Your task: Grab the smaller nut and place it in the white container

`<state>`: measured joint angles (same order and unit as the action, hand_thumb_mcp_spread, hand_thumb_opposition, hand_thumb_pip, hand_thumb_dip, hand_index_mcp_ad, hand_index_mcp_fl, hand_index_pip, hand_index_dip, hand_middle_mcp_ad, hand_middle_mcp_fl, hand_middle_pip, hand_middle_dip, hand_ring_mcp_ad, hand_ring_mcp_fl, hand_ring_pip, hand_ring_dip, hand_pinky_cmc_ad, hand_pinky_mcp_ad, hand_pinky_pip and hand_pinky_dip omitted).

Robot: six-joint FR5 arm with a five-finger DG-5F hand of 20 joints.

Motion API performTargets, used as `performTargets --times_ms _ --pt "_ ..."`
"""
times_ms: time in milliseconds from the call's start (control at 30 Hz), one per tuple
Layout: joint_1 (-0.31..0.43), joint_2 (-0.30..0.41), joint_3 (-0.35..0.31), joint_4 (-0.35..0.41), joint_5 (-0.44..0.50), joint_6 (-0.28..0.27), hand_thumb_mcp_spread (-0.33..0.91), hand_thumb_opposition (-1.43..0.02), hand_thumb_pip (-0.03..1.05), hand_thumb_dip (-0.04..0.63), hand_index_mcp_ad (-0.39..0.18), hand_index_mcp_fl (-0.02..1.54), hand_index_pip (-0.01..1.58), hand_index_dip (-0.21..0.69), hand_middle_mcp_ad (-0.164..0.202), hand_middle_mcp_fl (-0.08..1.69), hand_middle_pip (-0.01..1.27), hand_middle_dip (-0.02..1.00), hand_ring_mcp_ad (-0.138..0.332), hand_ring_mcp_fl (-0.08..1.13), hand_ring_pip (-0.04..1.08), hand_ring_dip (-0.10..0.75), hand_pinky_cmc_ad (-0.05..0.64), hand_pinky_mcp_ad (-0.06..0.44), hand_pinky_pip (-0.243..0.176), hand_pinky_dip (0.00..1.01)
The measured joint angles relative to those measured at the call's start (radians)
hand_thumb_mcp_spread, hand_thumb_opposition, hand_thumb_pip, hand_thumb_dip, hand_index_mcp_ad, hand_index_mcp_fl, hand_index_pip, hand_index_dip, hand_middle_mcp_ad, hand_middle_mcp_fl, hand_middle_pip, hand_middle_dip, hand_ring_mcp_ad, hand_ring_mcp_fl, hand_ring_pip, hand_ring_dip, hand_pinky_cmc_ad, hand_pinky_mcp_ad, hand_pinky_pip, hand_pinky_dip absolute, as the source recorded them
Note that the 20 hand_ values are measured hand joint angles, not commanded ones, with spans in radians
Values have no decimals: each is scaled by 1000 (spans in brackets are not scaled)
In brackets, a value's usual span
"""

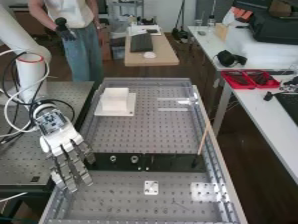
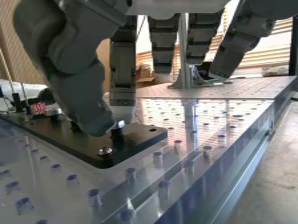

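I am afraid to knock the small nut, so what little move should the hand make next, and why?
Probably pinch gently with the hand: its thumb tip is beside the smaller nut on the black bar, while the fingers look straight.

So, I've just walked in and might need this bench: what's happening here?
A robot arm has its hand at one end of the black bar, right by the smaller nut. Whether it has a grip isn't clear. The nut is at the bar, not yet in the white container.
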<state>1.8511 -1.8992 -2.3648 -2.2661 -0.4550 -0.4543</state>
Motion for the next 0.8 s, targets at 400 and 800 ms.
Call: performTargets --times_ms 400,800 --pt "-12 -4 -1 15 -13 -19 407 -808 745 236 -122 154 1560 28 82 89 134 222 148 10 94 80 335 195 -89 536" --pt "-16 -12 -1 24 -22 -37 407 -808 745 236 -122 164 1557 28 82 89 134 222 152 10 94 80 335 182 -89 536"
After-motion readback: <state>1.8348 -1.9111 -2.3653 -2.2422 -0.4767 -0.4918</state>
